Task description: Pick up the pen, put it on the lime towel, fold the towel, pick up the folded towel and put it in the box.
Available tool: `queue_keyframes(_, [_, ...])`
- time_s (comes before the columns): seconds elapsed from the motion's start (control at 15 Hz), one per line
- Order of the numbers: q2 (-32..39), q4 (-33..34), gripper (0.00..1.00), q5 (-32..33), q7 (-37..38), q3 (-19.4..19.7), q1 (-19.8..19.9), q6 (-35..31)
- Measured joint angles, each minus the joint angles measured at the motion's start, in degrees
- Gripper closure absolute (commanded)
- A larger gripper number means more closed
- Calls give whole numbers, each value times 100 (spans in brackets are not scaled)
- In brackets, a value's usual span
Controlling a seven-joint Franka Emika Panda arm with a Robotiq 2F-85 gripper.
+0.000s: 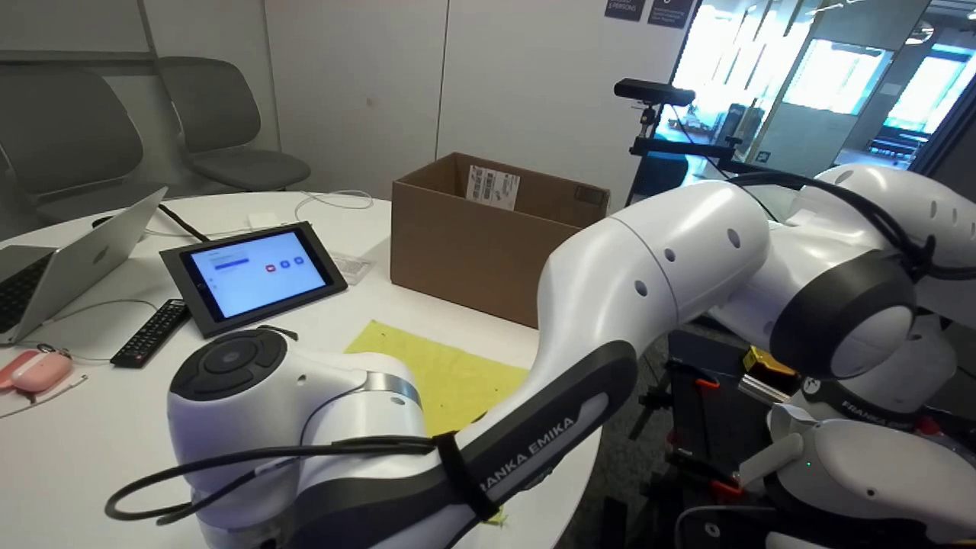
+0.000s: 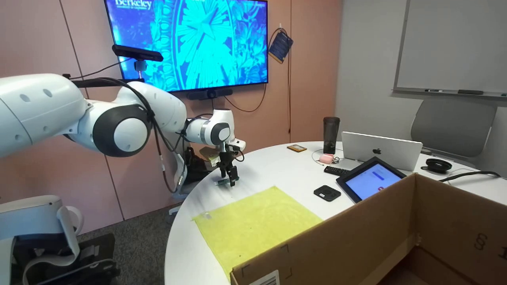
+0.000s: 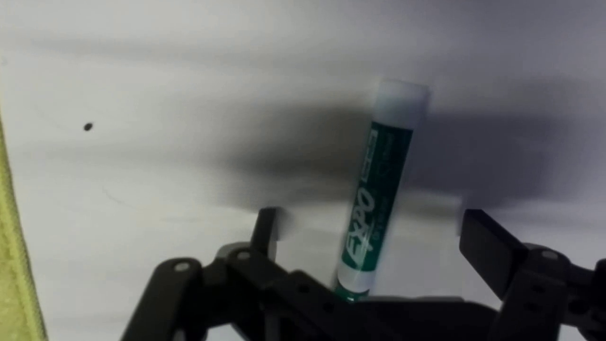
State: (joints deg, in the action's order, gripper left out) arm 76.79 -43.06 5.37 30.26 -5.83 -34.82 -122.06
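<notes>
In the wrist view the pen point(image 3: 374, 203), a green marker with white ends, lies on the white tabletop between the fingers of my gripper point(image 3: 370, 226). The jaws stand wide apart with a gap on either side of it; the pen's lower end is hidden behind the gripper body. An exterior view shows the gripper point(image 2: 229, 179) low over the pen point(image 2: 222, 182) near the table's edge. Flat and unfolded, the lime towel point(image 2: 257, 223) lies between pen and box; my arm covers part of the towel point(image 1: 450, 381) in an exterior view. The cardboard box point(image 1: 461, 248) stands open-topped beyond the towel.
A tablet on a stand point(image 1: 259, 271), a remote point(image 1: 151, 333) and a laptop point(image 2: 380, 148) are grouped on the table beside the box. A small black square device point(image 2: 327, 193) lies near the towel. A dark tumbler point(image 2: 331, 134) stands further back.
</notes>
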Motion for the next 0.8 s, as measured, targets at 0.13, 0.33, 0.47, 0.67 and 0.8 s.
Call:
queue_keyframes(0.13, [52, 9, 0, 43, 152, 29, -51, -130])
queue_keyframes(0.33, [54, 9, 15, 146, 321, 145, -163, -194])
queue_keyframes(0.47, [54, 9, 30, 231, 430, 248, -249, -221])
queue_keyframes(0.67, [41, 26, 54, 251, 591, 380, -336, -240])
queue_keyframes(0.8, [25, 26, 70, 251, 669, 441, -340, -225])
